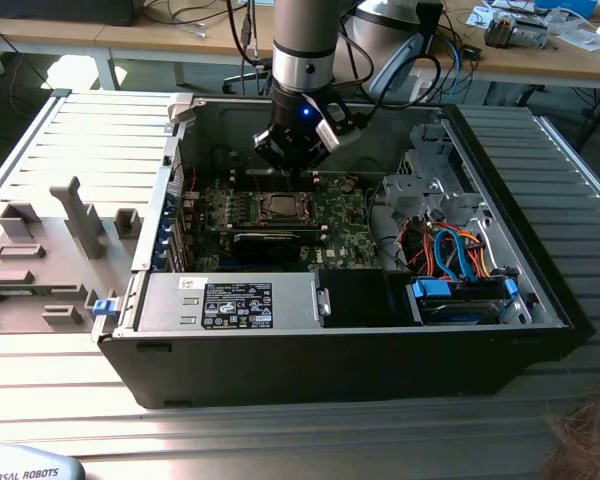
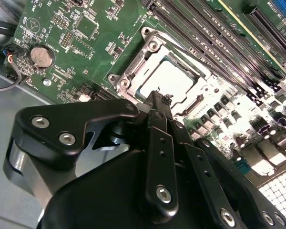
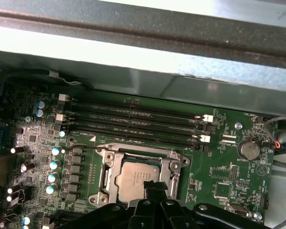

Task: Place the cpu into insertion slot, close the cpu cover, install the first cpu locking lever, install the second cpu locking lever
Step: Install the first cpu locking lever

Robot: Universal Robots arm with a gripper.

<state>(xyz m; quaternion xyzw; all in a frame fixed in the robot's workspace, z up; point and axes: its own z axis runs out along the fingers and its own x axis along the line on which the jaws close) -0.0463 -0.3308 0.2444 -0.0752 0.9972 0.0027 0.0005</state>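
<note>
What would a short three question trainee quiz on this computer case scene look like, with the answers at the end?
1. True or false: the cpu already lies in the socket.
2. In both wrist views, the gripper tips are nearest to: A) the coin battery, B) the cpu, C) the blue drive bay.
3. Fill in: the cpu cover is a silvery ____ frame lying around the cpu.

Key
1. True. Its metal top shows through the cover's open centre.
2. B. The tips sit together just above the chip's edge.
3. Metal.
</note>
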